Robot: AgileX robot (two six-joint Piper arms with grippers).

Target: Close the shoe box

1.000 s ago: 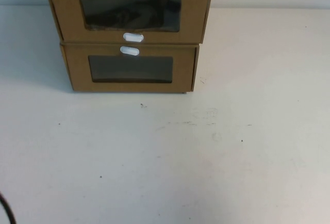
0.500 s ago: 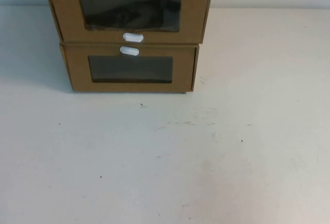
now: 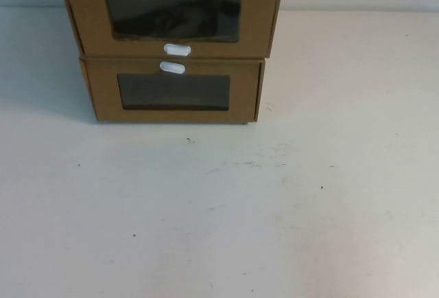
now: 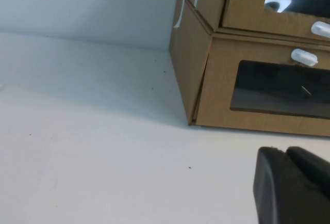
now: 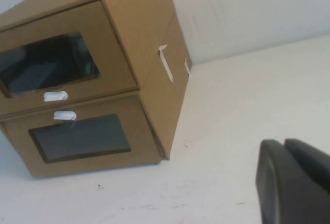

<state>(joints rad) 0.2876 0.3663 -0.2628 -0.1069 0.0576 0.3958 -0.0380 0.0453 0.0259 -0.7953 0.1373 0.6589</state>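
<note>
The shoe box [image 3: 171, 13] is the upper of two stacked brown cardboard boxes at the table's far side, with a clear window and a white pull tab [image 3: 177, 49] below that window. Its drawer front looks about flush with its shell. It also shows in the left wrist view [image 4: 247, 2] and the right wrist view [image 5: 118, 43]. My left gripper [image 4: 283, 152] is shut and empty, low over the table, in front of the boxes' left corner. My right gripper [image 5: 282, 142] is shut and empty, off to the boxes' right. Neither gripper shows in the high view.
The lower cardboard box [image 3: 171, 92] has its white tab [image 3: 172, 68] above its window and bears the shoe box. The white table [image 3: 219, 209] stretches in front of the boxes, with small dark specks on it. A pale wall stands behind.
A dark piece of cable at the lower left corner of the high view one second ago has gone out of view. The boxes have not moved.
</note>
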